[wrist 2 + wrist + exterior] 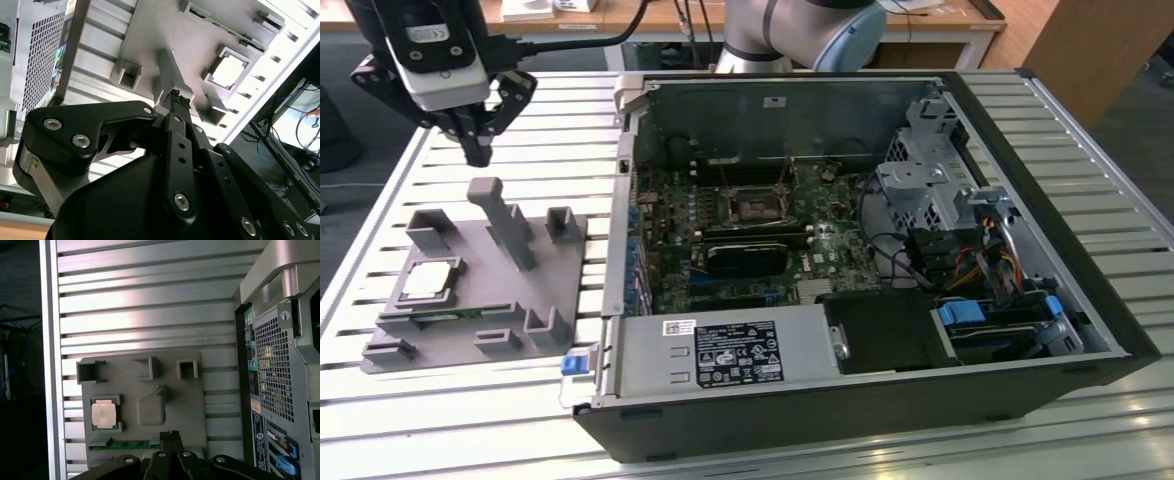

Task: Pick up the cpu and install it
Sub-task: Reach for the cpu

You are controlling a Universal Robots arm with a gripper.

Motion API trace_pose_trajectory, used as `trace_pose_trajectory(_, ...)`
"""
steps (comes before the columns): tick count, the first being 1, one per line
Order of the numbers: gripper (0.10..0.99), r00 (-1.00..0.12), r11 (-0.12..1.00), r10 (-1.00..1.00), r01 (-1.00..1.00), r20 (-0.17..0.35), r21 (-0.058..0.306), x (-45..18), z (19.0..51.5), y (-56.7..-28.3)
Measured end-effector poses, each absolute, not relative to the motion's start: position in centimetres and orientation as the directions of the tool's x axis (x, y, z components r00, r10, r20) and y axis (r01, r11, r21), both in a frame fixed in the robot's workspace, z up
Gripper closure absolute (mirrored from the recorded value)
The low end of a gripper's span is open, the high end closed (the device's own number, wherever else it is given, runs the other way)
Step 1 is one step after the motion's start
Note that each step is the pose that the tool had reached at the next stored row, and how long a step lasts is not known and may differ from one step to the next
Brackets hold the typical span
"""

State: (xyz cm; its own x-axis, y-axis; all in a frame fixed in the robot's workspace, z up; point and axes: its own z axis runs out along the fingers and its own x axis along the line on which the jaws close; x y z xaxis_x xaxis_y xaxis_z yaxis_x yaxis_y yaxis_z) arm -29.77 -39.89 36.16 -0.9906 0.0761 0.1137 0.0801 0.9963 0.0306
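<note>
The cpu (pixel 427 281) lay in the grey fixture's (pixel 450 345) pocket, so it couldn't slide. Our pincer (pixel 478 150) hung above that fixture, closed and empty.

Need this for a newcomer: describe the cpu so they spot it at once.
Beside the open computer case, on the exterior view's left, lies a grey fixture plate. The cpu sits in it: the one shiny silver square among grey blocks.

- The gripper (pixel 478 150) hangs at the exterior view's far left, pointing straight down, with its white wrist housing (pixel 438 45) above it.
- In both wrist views its two black fingers (pixel 175 122) (pixel 168 441) lie pressed together at the tips.
- The arm's grey base joint (pixel 781 30) stands upright farther toward the exterior view's right.
</note>
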Motion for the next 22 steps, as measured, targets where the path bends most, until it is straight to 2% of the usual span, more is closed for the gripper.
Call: trace_pose_trajectory(22, 0.98, -0.989, 0.996, 0.076, 0.081, 0.126, 0.03, -31.0, 35.9, -39.9)
